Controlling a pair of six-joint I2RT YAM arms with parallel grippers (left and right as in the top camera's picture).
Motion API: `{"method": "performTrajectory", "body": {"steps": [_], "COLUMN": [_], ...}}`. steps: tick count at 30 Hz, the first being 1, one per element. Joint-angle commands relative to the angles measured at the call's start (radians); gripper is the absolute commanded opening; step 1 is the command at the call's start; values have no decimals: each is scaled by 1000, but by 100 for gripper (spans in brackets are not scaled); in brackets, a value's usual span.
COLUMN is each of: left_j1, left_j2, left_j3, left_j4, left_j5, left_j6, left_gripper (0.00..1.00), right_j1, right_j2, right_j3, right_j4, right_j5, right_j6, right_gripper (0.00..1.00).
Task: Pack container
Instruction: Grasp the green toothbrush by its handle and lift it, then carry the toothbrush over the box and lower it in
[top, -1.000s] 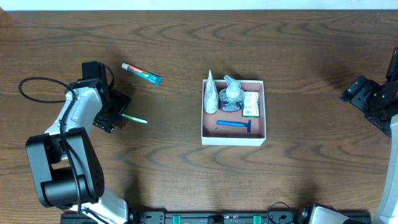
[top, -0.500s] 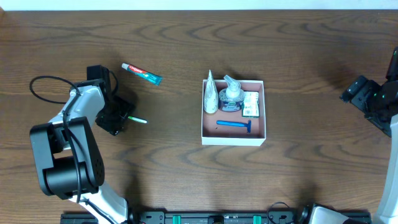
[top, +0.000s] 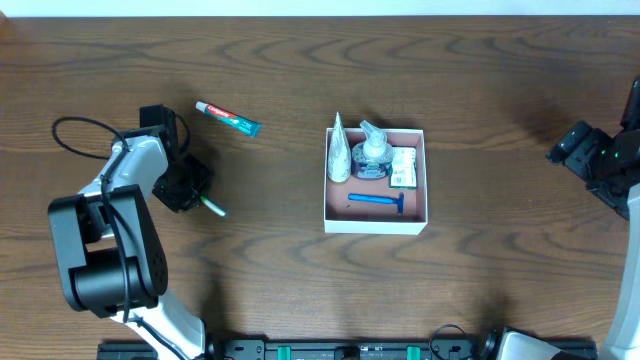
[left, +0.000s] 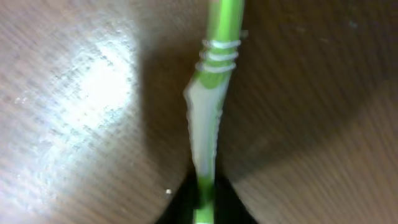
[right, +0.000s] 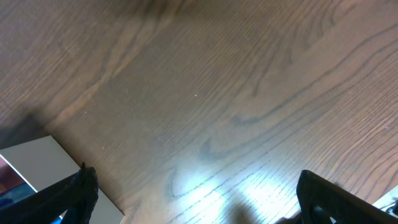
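With my left end effector (top: 196, 196) clenched on the toothbrush (top: 213, 208), well left of the container (top: 375, 227), and my right end effector (right: 196, 196) released, I should lift clear of the surface (top: 300, 80), swing over the wall and lay it flat beside the razor (top: 378, 201).

A dark brown wooden table (top: 480, 280) shows wavy grain under a smooth, semi-gloss finish that throws back pale patches of light. A green and white plastic toothbrush (left: 208, 118) looks slick and shiny, with raised ribs around its handle. A shallow square container (top: 375, 227) has thin matt white walls, seemingly card, and a flat dusty pink inside. A blue plastic razor (top: 377, 201), a clear plastic pump bottle (top: 372, 150) and a red, white and teal toothpaste tube (top: 228, 118) look smooth.
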Motion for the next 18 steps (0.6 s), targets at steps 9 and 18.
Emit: {"method": "performTrajectory", "body": {"steps": [9,18], "left_j1": [1,-64], "left_j2": [-37,-362], "left_j3": [26,136], "left_j4": [19,21], "left_j5": [128,257], "left_j6": [325,557], "left_gripper": [6,6], "right_j1": [-6,-6], "right_j2": [0,0], "right_j3": [13,12], "right_j4": [-1,0], "right_j5": [4,4], "right_j6": [11,11], "right_gripper": [99,99]}}
